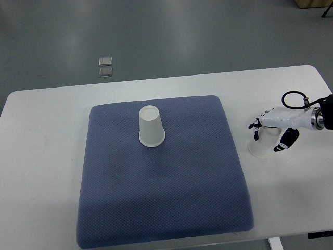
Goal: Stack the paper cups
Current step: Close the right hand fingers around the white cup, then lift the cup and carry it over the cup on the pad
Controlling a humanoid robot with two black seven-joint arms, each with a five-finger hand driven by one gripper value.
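While R hand (271,126) is around cup (261,146), 2nd cup (151,126) on pad (161,198)

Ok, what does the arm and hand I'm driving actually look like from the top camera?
Only the right hand shows, coming in from the right edge. It has a white shell with black fingertips and dark joints. A silver metal ring forms the wrist, with a black forearm section behind it. A black cable loops up over the wrist. I can make out no markings. The left arm is out of view.

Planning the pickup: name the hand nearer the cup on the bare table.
Right. The right hand is over that cup, fingers around it; the left hand is out of view.
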